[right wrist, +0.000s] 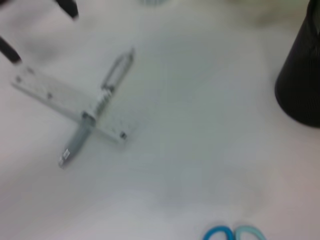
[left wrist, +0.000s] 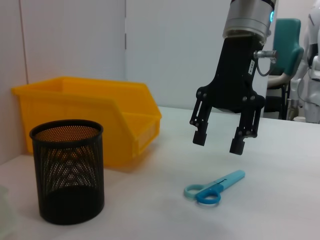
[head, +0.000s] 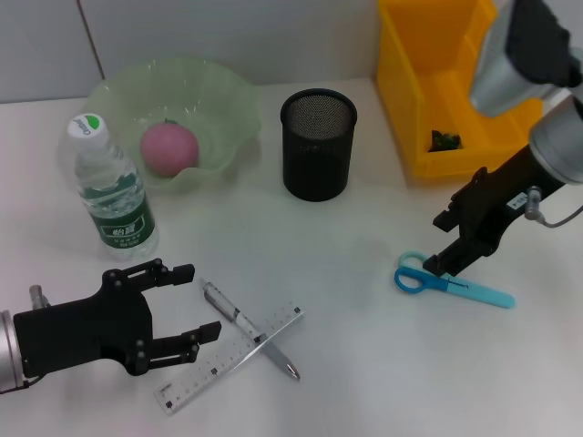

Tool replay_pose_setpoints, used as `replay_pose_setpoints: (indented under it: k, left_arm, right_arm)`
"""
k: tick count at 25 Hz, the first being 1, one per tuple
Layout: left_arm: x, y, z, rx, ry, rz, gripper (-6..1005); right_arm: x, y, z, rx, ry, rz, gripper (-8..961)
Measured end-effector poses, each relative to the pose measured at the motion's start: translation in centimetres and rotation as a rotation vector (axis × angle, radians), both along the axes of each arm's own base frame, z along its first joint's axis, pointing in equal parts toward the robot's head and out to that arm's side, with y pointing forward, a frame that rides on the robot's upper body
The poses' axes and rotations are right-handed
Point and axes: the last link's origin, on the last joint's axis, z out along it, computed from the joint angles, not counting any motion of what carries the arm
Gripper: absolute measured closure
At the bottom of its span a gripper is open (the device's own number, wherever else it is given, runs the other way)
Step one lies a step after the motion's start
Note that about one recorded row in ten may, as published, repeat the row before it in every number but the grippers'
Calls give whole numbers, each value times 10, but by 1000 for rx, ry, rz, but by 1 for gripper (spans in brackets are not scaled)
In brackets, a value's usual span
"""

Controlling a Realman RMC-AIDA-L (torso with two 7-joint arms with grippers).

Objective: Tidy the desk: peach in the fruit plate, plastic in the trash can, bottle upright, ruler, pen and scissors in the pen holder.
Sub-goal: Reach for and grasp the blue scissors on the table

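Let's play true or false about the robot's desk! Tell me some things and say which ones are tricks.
1. The peach lies in the green fruit plate. True.
2. The water bottle is lying on its side. False: it stands upright beside the plate.
3. The right gripper is open above the blue scissors. True.
4. The pen is inside the black pen holder. False: it lies on the desk, crossed over the ruler.
5. The left gripper is holding the ruler. False: it is open and empty, beside it.
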Motion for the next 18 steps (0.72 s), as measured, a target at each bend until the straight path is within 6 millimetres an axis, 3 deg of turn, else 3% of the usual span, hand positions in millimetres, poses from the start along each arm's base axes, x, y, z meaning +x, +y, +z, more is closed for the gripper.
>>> replay_pose_setpoints:
  k: [9, 18]
  left_arm:
    - [-1, 3, -4, 2, 5, 18, 201]
    - [0, 5, -4, 5, 2, 21, 200]
  right_arm:
    - [-6, 10, -30, -63, -169, 4, 251]
    - [2, 13, -53, -63, -266, 2, 250]
